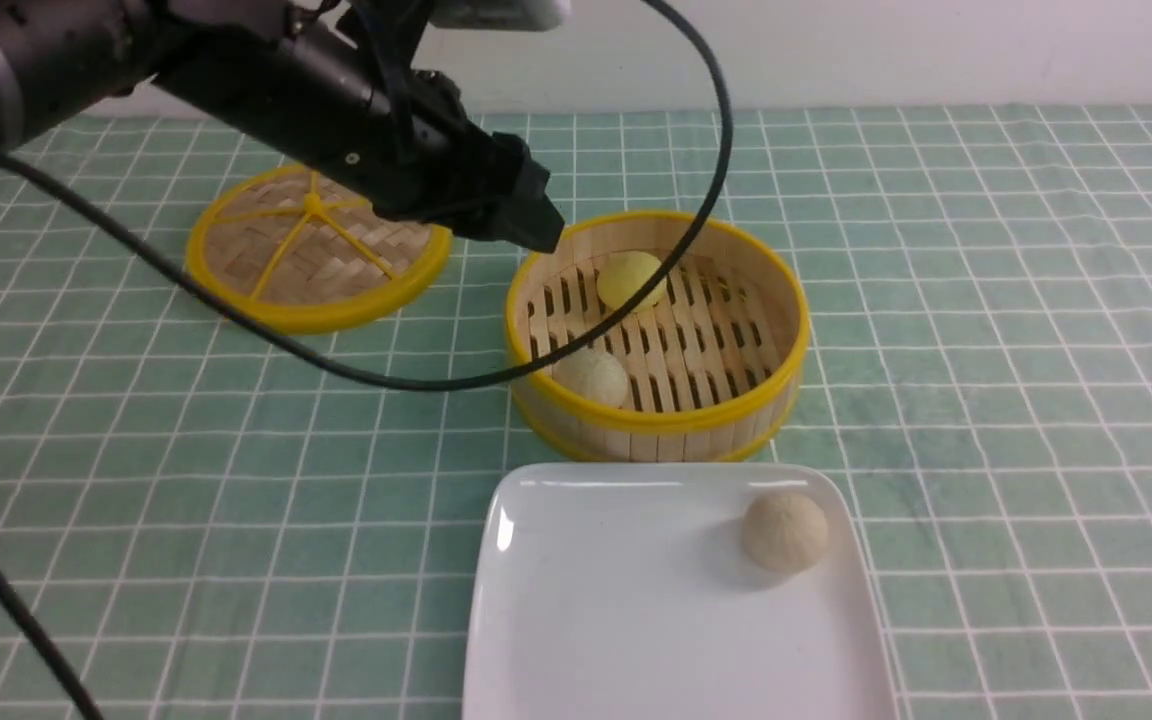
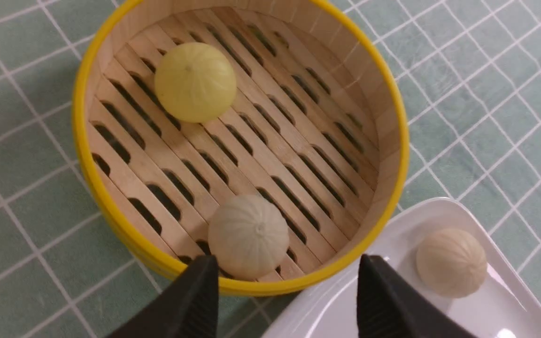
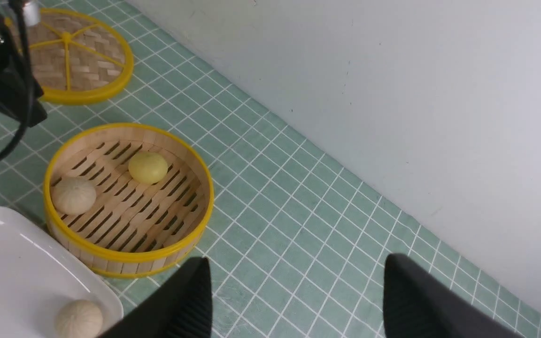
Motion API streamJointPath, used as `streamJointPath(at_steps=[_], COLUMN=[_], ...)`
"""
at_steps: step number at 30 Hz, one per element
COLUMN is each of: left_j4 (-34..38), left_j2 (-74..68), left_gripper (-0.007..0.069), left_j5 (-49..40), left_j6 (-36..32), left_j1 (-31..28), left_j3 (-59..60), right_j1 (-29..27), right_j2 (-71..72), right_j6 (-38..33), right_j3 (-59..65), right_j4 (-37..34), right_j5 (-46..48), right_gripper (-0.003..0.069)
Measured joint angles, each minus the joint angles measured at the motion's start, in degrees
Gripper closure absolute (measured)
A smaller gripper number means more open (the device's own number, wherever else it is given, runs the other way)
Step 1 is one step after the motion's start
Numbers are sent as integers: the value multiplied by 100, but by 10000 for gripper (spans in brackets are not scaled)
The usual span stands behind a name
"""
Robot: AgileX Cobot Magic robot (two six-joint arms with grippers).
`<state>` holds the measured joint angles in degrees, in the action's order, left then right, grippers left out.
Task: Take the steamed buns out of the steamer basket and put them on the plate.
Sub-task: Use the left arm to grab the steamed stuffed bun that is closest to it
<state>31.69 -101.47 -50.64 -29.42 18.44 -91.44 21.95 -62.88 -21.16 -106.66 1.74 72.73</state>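
The round bamboo steamer basket stands mid-table and holds two steamed buns: a pale yellow one at the back and an off-white one at its front left. A third, beige bun rests on the white plate in front of the basket. My left gripper hangs open above the basket's left rim, holding nothing. My right gripper is open over bare cloth, well to the basket's right.
The flat woven lid with yellow spokes lies at the back left. A black cable droops from the left arm across the basket. The table wears a green checked cloth, and a white wall runs behind.
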Motion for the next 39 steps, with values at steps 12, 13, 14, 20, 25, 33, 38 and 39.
streamJointPath(at_steps=[12,13,14,20,25,33,38,39], left_j4=[-272,-279,-341,-471,-651,-714,-718,-718], left_j2=[-1269,-1282,-1378,-1536,-1666,-1686,-1724,-1750], left_gripper=[208,208,208,208,208,208,208,208], left_j5=[64,75,182,440,595,600,542,526], left_j6=[-229,-236,-243,-259,-259,-259,-259,-259], left_j1=[394,405,485,594,594,589,589,589], left_j3=[-435,-435,-435,-442,-447,-447,-447,-447], right_j1=[0,0,0,0,0,0,0,0], right_j2=[0,0,0,0,0,0,0,0], right_j6=[6,6,6,6,6,2,-22,-22], right_j3=[0,0,0,0,0,0,0,0], right_j4=[-174,-211,-266,-318,-318,-403,-408,-415], right_j5=[0,0,0,0,0,0,0,0], right_gripper=[174,174,174,174,174,174,174,174])
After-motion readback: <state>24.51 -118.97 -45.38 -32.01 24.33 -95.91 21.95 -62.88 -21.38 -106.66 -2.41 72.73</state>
